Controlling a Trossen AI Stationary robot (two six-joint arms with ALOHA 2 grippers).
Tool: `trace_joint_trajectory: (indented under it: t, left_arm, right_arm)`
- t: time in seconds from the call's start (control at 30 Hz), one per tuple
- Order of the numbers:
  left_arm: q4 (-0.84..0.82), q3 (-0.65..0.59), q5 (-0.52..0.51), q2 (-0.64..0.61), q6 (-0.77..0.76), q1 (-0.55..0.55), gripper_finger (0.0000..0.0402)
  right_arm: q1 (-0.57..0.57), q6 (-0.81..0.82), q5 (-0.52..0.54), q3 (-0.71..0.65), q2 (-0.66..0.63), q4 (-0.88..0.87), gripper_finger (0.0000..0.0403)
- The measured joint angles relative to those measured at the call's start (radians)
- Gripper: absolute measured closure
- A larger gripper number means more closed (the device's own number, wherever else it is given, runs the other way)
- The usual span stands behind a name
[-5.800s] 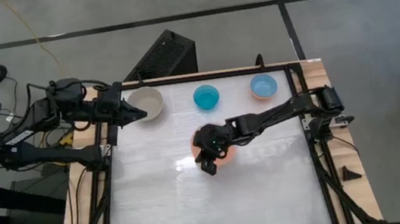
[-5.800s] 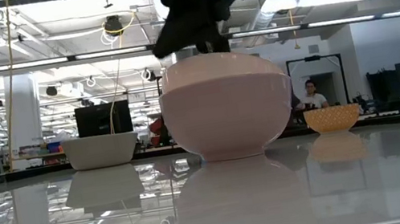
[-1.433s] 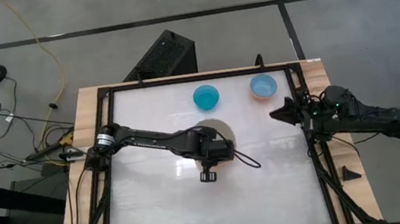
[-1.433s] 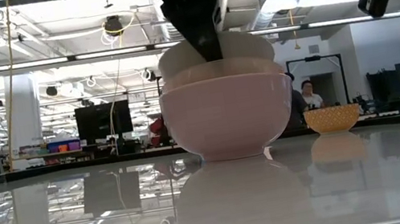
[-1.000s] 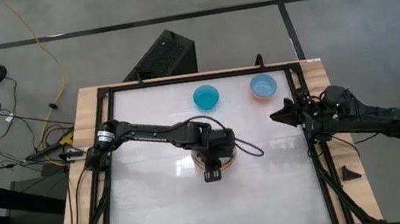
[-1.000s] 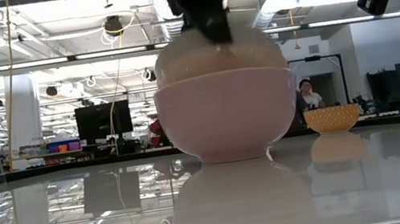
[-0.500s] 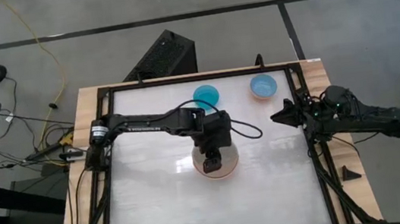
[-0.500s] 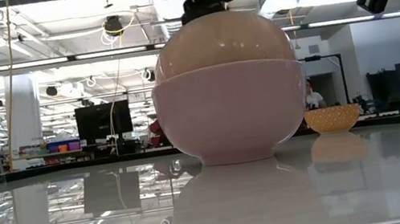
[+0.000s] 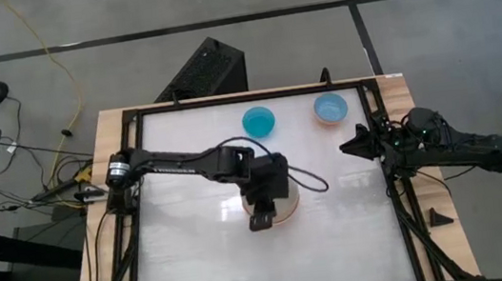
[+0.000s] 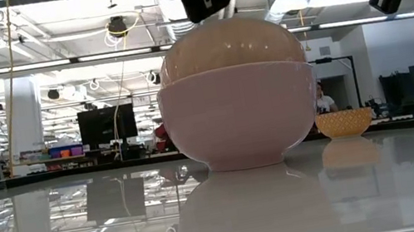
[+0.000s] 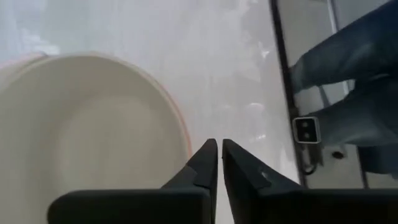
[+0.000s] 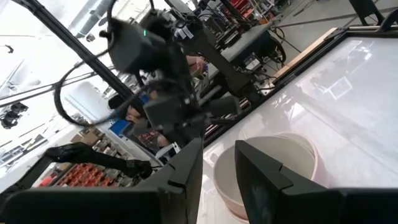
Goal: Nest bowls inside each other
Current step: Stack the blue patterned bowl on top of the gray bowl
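A large pale pink bowl (image 9: pixel 285 209) stands on its base at the table's middle. The grey-beige bowl (image 10: pixel 229 43) lies in it and shows as a rounded dome above the pink rim (image 10: pixel 229 72). My left gripper (image 9: pixel 262 220) hangs just above this stack, shut, with nothing between its fingers (image 11: pixel 217 149). A small teal bowl (image 9: pixel 258 120) and a small light blue bowl (image 9: pixel 329 107) stand near the far edge. My right gripper (image 9: pixel 346 144) waits open at the right edge, clear of the bowls.
A black frame (image 9: pixel 383 158) runs around the white table. A dark box (image 9: pixel 209 69) sits beyond the far edge. A person's legs (image 11: pixel 348 81) show past the table edge, and another person (image 10: pixel 324 100) stands far behind. Bare table lies on the near side.
My left gripper has come across and down to the grey-beige bowl and now hangs above it. That bowl now lies inside the pink bowl. The pink bowl has slid a little toward the near edge.
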Motion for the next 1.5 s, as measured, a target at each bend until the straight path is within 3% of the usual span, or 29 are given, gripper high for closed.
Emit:
trace_joint_trajectory:
  t: [0.27, 0.53, 0.77, 0.97, 1.13, 1.37, 1.5]
  left_arm:
    - [0.051, -0.093, -0.011, 0.004, -0.013, 0.001, 0.0401]
    - [0.147, -0.190, 0.041, 0.004, -0.061, -0.003, 0.0401]
    - [0.174, -0.163, 0.021, -0.026, -0.054, 0.014, 0.0402]
    - [0.188, -0.160, -0.077, -0.165, -0.004, 0.072, 0.0401]
    - [0.193, -0.160, -0.125, -0.317, 0.044, 0.160, 0.0401]
    - [0.162, -0.159, -0.041, -0.463, 0.052, 0.288, 0.0401]
    - [0.109, -0.159, -0.046, -0.517, 0.078, 0.335, 0.0401]
  right_arm:
    - [0.000, -0.003, 0.002, 0.000, 0.000, -0.001, 0.0275]
    - [0.000, 0.004, 0.004, 0.000, 0.000, -0.001, 0.0275]
    - [0.000, 0.022, 0.004, 0.000, 0.000, 0.000, 0.0275]
    - [0.000, 0.010, 0.008, 0.000, 0.000, -0.044, 0.0275]
    - [-0.002, -0.059, 0.083, 0.000, 0.015, -0.152, 0.0275]
    - [-0.072, -0.233, 0.201, 0.000, 0.142, -0.220, 0.0274]
    - [-0.166, -0.324, 0.199, 0.000, 0.279, -0.208, 0.0256]
